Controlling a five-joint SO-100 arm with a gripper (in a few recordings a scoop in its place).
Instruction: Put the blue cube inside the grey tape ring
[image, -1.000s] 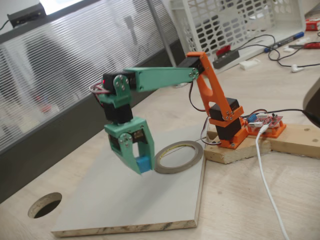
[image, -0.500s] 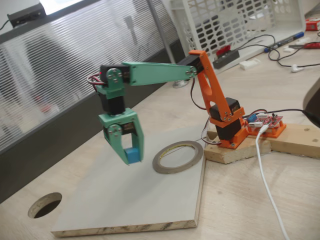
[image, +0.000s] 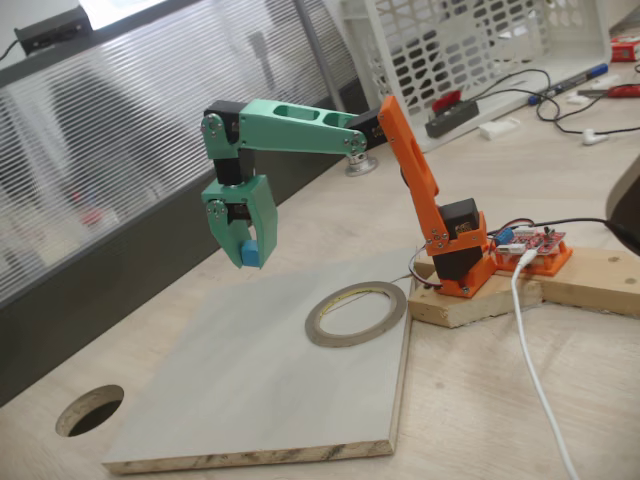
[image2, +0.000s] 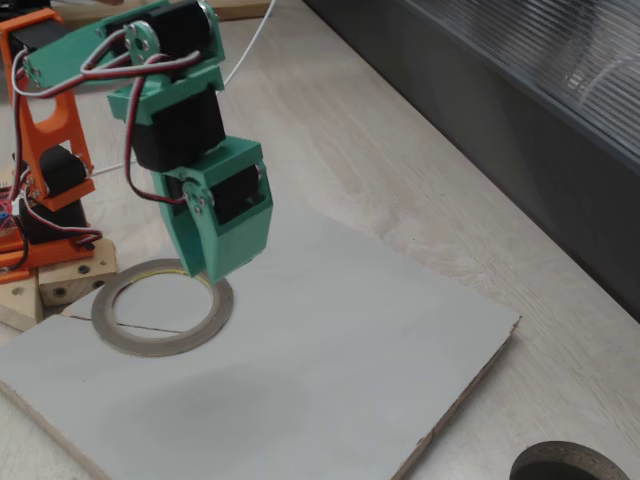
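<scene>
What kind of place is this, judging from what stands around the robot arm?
Probably a workshop or hobby electronics bench, not a home table. Loose cables, a red circuit board on a raw wooden block and a white plastic crate lie about, and the arm stands beside a rough chipboard panel.

We find no text, label, brand, number or sign that we can read in either fixed view. The small red circuit board (image: 533, 244) at the right, beside the arm's orange base, carries only marks too small for us to make out. The blue-capped pen (image: 572, 79) on the far right of the counter (image: 500, 400) shows no print that we can read either.
</scene>
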